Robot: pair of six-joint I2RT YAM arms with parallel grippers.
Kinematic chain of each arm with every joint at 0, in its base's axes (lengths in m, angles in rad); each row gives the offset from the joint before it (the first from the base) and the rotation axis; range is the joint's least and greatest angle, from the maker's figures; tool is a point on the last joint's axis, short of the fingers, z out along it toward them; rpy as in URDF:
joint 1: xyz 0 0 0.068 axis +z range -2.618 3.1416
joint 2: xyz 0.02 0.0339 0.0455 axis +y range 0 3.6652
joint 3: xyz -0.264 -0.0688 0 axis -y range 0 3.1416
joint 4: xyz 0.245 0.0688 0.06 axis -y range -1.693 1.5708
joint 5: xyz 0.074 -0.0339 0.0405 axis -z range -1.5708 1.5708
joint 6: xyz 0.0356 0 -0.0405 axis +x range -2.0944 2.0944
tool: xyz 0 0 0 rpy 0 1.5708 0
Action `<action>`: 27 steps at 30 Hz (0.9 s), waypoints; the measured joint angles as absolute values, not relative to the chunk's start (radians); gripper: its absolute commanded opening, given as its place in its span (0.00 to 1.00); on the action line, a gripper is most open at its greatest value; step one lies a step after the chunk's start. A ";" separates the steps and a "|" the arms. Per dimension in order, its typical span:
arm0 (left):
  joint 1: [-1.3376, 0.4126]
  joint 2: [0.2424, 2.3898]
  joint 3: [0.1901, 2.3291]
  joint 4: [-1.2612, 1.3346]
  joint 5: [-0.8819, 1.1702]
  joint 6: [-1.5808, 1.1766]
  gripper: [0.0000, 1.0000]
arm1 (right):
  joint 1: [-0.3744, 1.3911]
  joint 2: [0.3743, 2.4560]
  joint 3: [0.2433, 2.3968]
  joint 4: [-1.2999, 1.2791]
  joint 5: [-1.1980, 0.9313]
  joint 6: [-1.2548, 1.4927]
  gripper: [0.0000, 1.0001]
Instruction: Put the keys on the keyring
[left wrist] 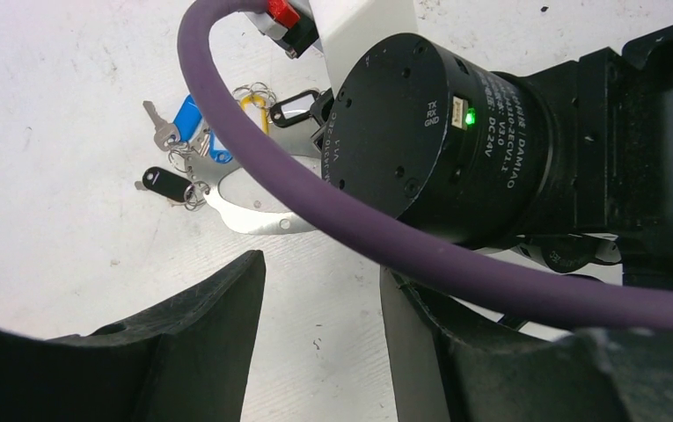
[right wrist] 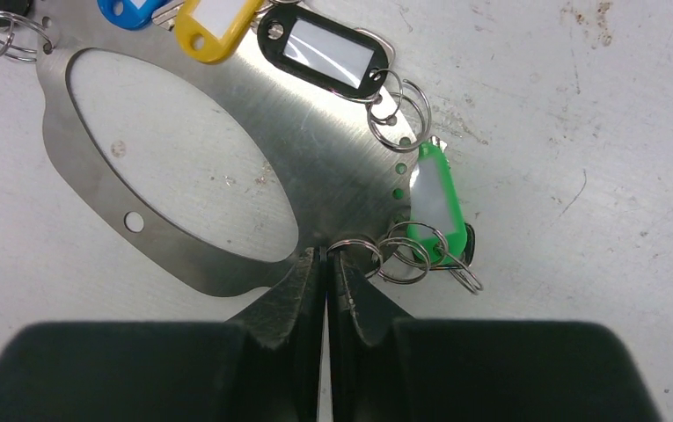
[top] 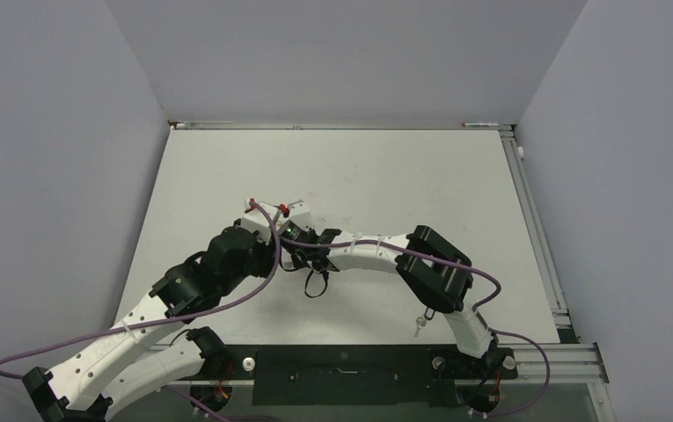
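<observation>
Keyring (left wrist: 253, 220), a flat steel oval, lies on the table (left wrist: 51, 220) with tagged keys (left wrist: 185, 123) at its edge, ahead of the left gripper (left wrist: 322, 272), half-open and empty; from the right wrist, the right gripper (right wrist: 325, 257) is closed at the keyring's rim beside the green key tag (right wrist: 438, 202); overhead, arms (top: 359, 251) hide it

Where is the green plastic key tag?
Right wrist view: the green plastic key tag lies right of the oval steel plate, near the right gripper.
</observation>
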State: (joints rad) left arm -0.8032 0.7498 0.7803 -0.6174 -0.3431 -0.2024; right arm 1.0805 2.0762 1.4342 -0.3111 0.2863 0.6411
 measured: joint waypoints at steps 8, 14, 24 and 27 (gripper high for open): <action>-0.803 0.750 0.780 -0.617 -0.339 -0.203 0.48 | 1.074 2.015 1.312 -0.188 0.270 0.643 0.05; -0.803 0.750 0.780 -0.617 -0.339 -0.205 0.48 | 1.013 1.884 1.114 -0.059 0.133 0.688 0.05; -0.803 0.751 0.780 -0.617 -0.339 -0.205 0.48 | 0.940 1.820 1.014 0.077 -0.025 0.739 0.05; -0.803 0.751 0.780 -0.617 -0.339 -0.205 0.48 | 0.936 1.780 0.999 0.102 -0.055 0.746 0.05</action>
State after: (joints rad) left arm -0.8032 0.7513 0.7799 -0.6170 -0.3393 -0.2054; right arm 0.9363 1.7798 0.9993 0.1024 -0.0547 0.7460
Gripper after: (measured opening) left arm 0.481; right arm 0.057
